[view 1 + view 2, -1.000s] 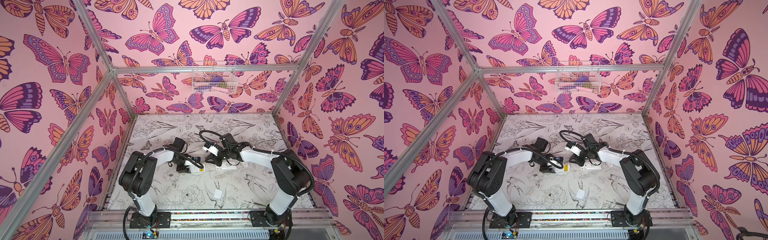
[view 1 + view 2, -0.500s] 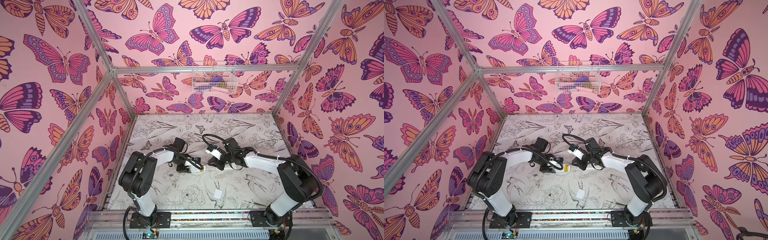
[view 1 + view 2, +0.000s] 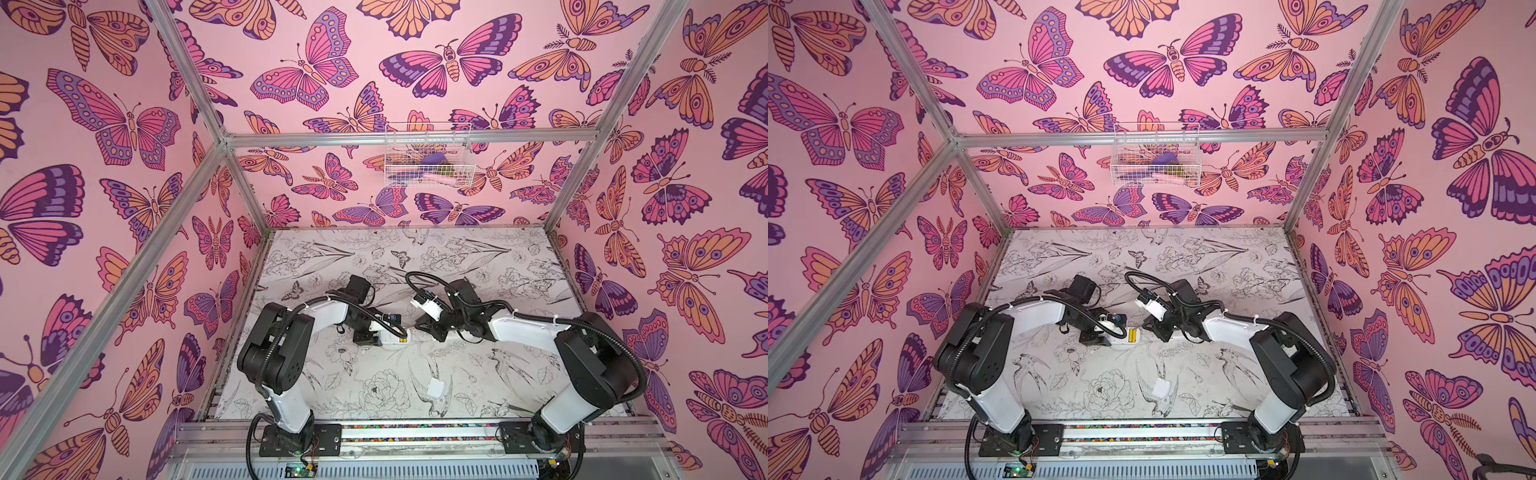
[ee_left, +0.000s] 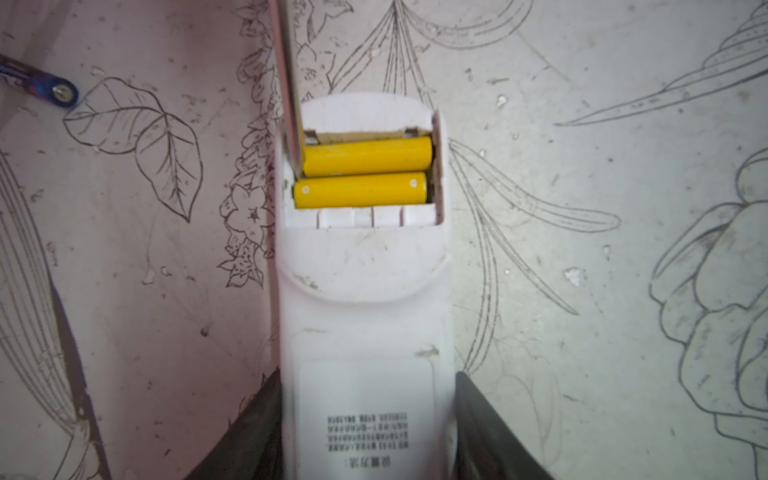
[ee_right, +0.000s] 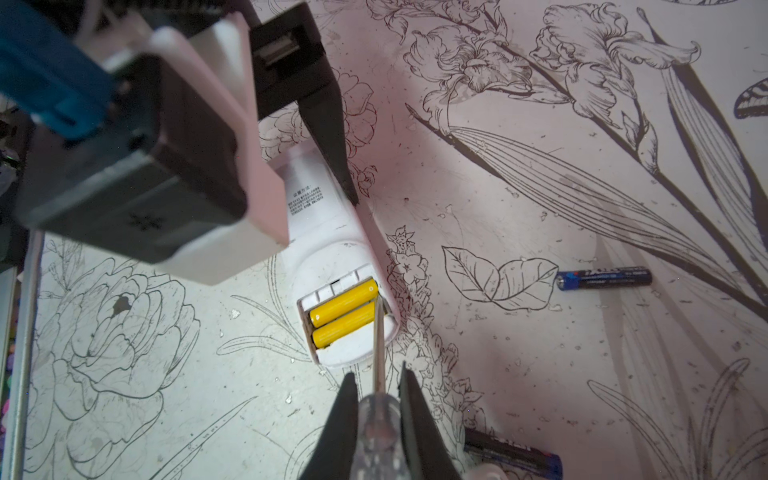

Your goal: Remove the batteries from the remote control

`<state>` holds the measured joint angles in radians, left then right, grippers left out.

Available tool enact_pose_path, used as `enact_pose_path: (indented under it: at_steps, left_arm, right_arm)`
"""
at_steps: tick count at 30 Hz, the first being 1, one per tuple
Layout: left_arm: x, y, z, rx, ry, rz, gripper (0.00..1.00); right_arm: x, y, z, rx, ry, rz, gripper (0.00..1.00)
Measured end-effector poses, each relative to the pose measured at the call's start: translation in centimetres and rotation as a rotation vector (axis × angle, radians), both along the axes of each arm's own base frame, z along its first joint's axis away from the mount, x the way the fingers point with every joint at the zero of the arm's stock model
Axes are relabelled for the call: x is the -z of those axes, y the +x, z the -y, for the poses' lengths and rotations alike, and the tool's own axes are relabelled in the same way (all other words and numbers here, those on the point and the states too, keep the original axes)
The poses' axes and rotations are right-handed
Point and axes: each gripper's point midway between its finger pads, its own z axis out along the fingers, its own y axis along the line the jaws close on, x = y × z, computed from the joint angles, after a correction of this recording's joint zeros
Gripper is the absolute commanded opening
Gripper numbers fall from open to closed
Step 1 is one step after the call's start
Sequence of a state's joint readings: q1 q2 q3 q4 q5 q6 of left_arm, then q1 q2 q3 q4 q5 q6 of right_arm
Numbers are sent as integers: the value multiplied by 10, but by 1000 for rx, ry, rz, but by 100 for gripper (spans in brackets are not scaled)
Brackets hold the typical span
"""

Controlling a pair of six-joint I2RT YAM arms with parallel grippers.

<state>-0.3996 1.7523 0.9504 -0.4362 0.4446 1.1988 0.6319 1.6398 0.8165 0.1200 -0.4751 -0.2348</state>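
Note:
The white remote control (image 4: 365, 316) lies back up on the table, its battery bay uncovered. Two yellow batteries (image 4: 368, 156) (image 5: 343, 311) sit side by side in the bay and also show in a top view (image 3: 1132, 335). My left gripper (image 4: 368, 376) (image 3: 368, 336) is shut on the remote's sides. My right gripper (image 5: 378, 372) (image 3: 424, 328) is shut on a screwdriver (image 5: 378, 419) with a clear handle. Its thin shaft (image 4: 291, 83) reaches into the bay at the end of one yellow battery. Two dark batteries (image 5: 604, 277) (image 5: 511, 453) lie loose on the table.
A small white cover plate (image 3: 435, 388) lies on the patterned table nearer the front rail. A wire basket (image 3: 428, 160) hangs on the back wall. Pink walls and aluminium posts close in the table on three sides.
The right arm has shifted a little, its elbow swinging outward, while its gripper stays at the remote's open end. The left arm and the remote have not moved.

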Motion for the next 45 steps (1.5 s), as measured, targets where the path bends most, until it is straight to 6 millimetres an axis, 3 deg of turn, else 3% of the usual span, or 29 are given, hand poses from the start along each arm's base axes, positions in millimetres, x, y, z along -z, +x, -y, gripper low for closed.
enact_pose_path:
  at_steps: [22,32,40,45]
  left_arm:
    - [0,0,-1,-3,5,-2,35]
    - [0,0,-1,16,5,9,35]
    - [-1,0,1,37,4,23,35]
    - [-1,0,1,40,4,25,35]
  right_arm:
    - [-2,-2,-5,-185,-57,125,0]
    - [-5,6,-5,-215,-81,-70,0]
    - [-12,-26,-4,-243,32,-326,0]
    - [-16,-27,-6,-237,50,-366,0]
